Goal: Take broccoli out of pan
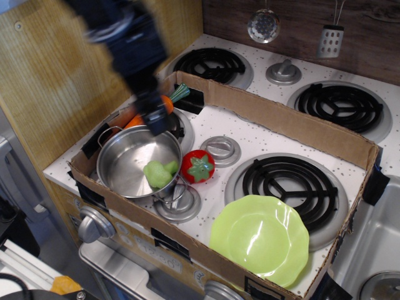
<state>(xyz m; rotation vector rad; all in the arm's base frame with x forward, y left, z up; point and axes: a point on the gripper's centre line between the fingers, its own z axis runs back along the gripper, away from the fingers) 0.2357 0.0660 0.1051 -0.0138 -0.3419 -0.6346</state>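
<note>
The pale-green broccoli (159, 173) lies inside the shiny steel pan (127, 164), against its right wall. The pan stands at the front left of the cardboard tray. My gripper (150, 117) is blurred by motion. It hangs over the pan's far rim, in front of the carrot, above and behind the broccoli and apart from it. Its fingers look apart and hold nothing.
An orange carrot (167, 102) lies behind the pan, partly hidden by the gripper. A red tomato (198, 166) touches the pan's right side. A lime-green plate (259, 239) sits at the front right. The cardboard wall (300, 128) rings the stove top, and a wooden panel stands on the left.
</note>
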